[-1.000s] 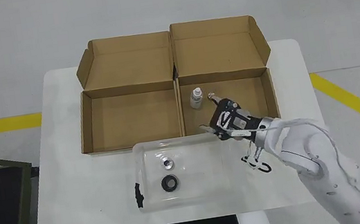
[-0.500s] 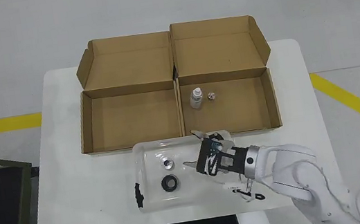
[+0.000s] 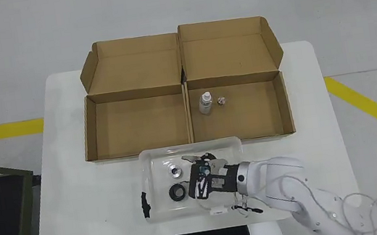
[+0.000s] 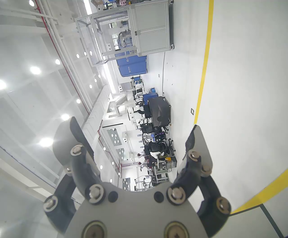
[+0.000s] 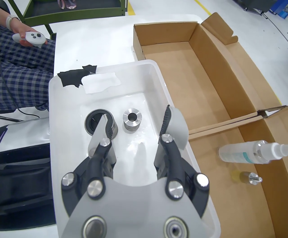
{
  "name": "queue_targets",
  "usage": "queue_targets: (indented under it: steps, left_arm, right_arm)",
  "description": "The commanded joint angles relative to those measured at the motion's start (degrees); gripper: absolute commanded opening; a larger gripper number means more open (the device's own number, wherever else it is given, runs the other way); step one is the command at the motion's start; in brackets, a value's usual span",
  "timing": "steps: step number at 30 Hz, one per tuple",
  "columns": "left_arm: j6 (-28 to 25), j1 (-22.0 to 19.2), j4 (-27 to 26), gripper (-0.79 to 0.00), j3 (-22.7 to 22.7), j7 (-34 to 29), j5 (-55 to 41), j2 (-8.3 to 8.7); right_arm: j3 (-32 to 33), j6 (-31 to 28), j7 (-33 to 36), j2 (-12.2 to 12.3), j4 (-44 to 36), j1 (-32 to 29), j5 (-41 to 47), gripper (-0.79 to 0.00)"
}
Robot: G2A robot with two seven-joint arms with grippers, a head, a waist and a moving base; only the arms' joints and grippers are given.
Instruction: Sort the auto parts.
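Note:
A clear plastic bin (image 3: pixel 189 147) at the table's front holds a silver bushing (image 3: pixel 175 171) and a black ring bearing (image 3: pixel 178 191). My right gripper (image 3: pixel 199 179) hangs open inside the bin, just right of both parts. In the right wrist view the bushing (image 5: pixel 132 119) sits between the spread fingers of the right gripper (image 5: pixel 136 112), and one finger (image 5: pixel 103 126) partly covers the bearing (image 5: pixel 93 122). The right cardboard box (image 3: pixel 262 117) holds a small spray bottle (image 3: pixel 205 102) and a small metal part (image 3: pixel 222 101). My left gripper (image 4: pixel 135 126) is open, holds nothing and faces the room.
The left cardboard box (image 3: pixel 138 125) is bare inside; its wall stands close beside the bin (image 5: pixel 101 67). Both lids lean back at the far side. Black tape (image 3: pixel 144 205) sticks to the bin's left end. The bottle (image 5: pixel 245 152) lies beside a small bolt-like part (image 5: pixel 249 177).
My right arm has swung from over the right box's front left corner down and left into the bin. The parts have not moved.

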Motion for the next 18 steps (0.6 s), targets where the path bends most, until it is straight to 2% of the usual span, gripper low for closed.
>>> queue_targets:
  steps: [1,18]
  left_arm:
    - [0.0,0.0,0.0,0.0,0.0,0.0,0.0,0.0]
    - [0.0,0.0,0.0,0.0,0.0,0.0,0.0,0.0]
  right_arm:
    - [-0.6,-0.1,0.0,-0.2,0.9,0.8,-0.1,-0.413]
    - [-4.7,0.2,1.5,-1.8,10.0,6.7,0.9,-0.425]
